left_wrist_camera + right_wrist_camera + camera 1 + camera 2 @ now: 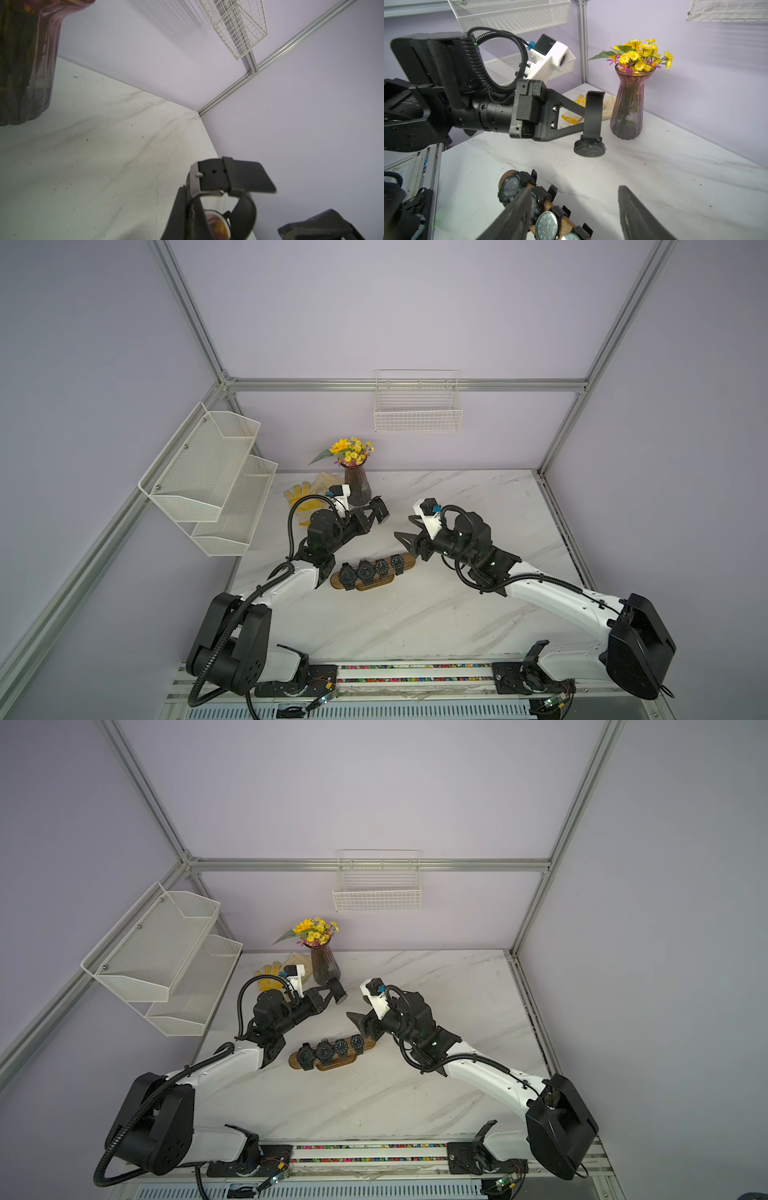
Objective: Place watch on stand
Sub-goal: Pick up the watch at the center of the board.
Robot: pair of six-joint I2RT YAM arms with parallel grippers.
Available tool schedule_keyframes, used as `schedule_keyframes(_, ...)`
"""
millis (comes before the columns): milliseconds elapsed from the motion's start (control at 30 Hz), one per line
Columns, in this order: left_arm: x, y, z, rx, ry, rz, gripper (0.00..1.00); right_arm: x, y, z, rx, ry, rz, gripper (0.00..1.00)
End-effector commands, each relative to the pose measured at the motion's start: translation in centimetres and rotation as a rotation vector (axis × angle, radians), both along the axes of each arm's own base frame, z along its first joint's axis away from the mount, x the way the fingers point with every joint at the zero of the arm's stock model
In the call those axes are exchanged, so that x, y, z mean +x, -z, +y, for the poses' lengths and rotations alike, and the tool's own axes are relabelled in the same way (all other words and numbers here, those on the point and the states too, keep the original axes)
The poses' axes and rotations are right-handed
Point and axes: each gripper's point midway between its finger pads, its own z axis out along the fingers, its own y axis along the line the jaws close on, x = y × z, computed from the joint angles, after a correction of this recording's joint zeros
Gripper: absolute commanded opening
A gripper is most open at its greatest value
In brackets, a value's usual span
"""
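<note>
The left gripper (591, 117) is clamped on the strap of a black watch (590, 148), which it holds in the air above the table (457, 614), just in front of the vase (357, 487). The dial hangs below the fingers and the strap is buckled into a loop.

The stand (409, 562) lies flat nearer the robot. In both top views its long axis runs diagonally from near-left to far-right. Four watches (365, 570) already sit along it, so the roomiest bare wood is at the far-right tip.

From the held watch, that tip lies lower, toward the robot and a little to the right. The loop would probably have to slide on endwise, along the bar.

The right gripper (574, 188) hovers over that same end with its jaws spread and empty, closer to it than the left gripper.
</note>
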Motion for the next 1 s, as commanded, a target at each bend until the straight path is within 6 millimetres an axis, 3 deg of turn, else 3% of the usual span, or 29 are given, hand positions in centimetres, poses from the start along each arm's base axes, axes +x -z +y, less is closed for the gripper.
schedule_keyframes(0,0.2,-5.4,-0.3,-0.142,-0.037,-0.040,0.00,0.7,-3.9,-0.7,0.182,0.070,-0.093,0.69)
schedule_keyframes(467,-1.5,-6.4,-1.8,-0.228,-0.049,0.022,0.00,0.8,-1.5,0.7,0.189,0.048,-0.058,0.70)
schedule_keyframes(967,-3.8,-6.6,-3.4,-0.264,-0.036,0.075,0.00,0.2,-1.5,1.5,0.189,0.036,-0.093,0.66)
